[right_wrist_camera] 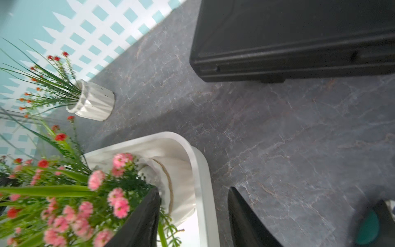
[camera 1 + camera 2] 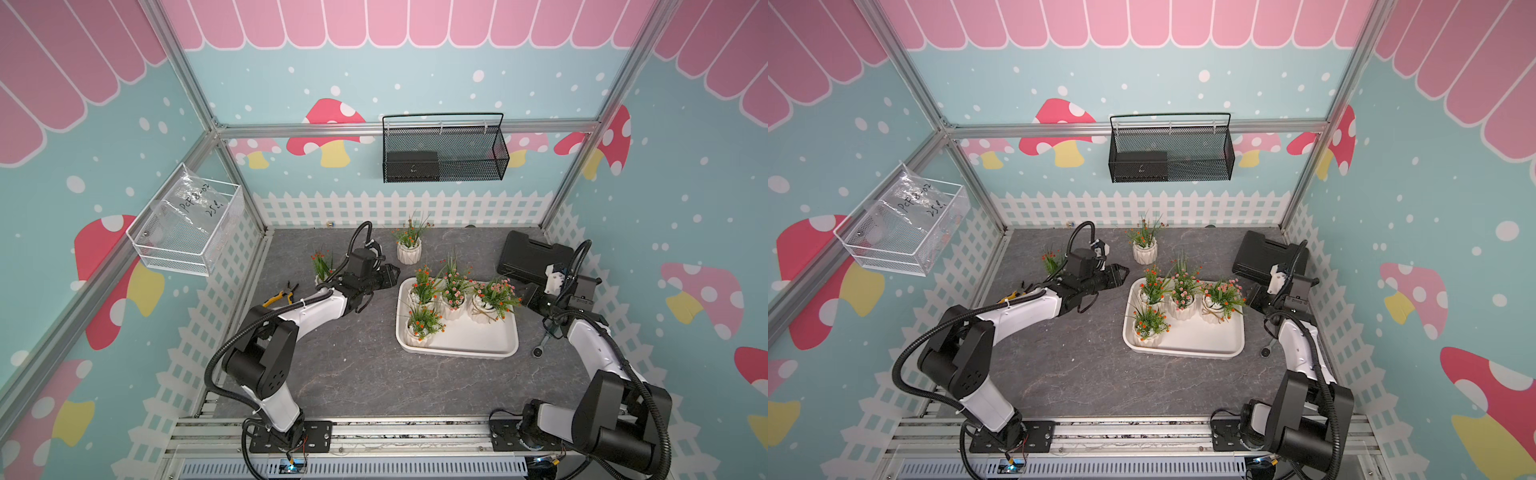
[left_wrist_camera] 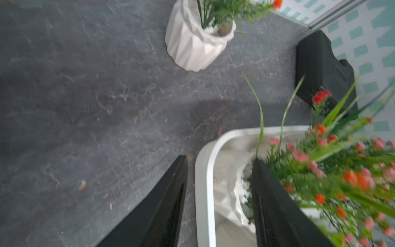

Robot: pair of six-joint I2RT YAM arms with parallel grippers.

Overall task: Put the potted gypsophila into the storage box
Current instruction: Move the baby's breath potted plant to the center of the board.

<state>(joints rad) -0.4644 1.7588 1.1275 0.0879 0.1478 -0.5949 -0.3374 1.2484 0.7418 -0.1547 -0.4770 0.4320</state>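
The white storage box [image 2: 478, 337] sits right of the table's middle and holds several potted gypsophila, among them an orange-flowered one [image 2: 419, 332] and a pink one with twine [image 2: 487, 309] that leans. Two more pots stand on the table outside it: one at the back [image 2: 409, 251] [image 3: 192, 42] [image 1: 94, 104], one behind the left arm [image 2: 322, 270]. My left gripper [image 2: 392, 274] [image 3: 219, 159] is open and empty, its fingers either side of the box's left rim [image 3: 205, 181]. My right gripper [image 2: 525, 297] [image 1: 194, 190] is open at the box's right rim [image 1: 203, 192], one finger in the twine pot's foliage.
A black tool case [image 2: 532, 253] lies at the back right. Yellow-handled pliers [image 2: 280, 296] lie left of the left arm. A small metal tool [image 2: 542, 345] lies right of the box. A black mesh basket [image 2: 442, 153] and a white wire basket [image 2: 187, 232] hang on the walls.
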